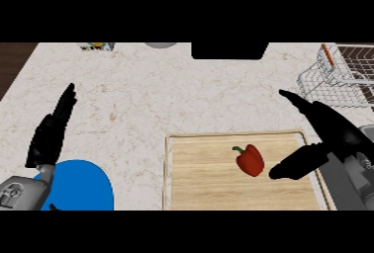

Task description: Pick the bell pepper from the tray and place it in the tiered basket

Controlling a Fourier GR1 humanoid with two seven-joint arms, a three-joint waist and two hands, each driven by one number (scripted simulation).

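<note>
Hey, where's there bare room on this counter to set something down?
The widest bare patch is the counter between the left hand, the wooden tray and the tiered basket. The tray's left half is bare too. It is crowded on its right, where the right hand flanks the bell pepper.

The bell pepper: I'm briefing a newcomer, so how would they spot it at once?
On the pale speckled stone counter, a rectangular light wooden tray lies at the lower right. Right of its middle lies the red bell pepper with a green stem, near the black right hand. It alone lies on the tray.
</note>
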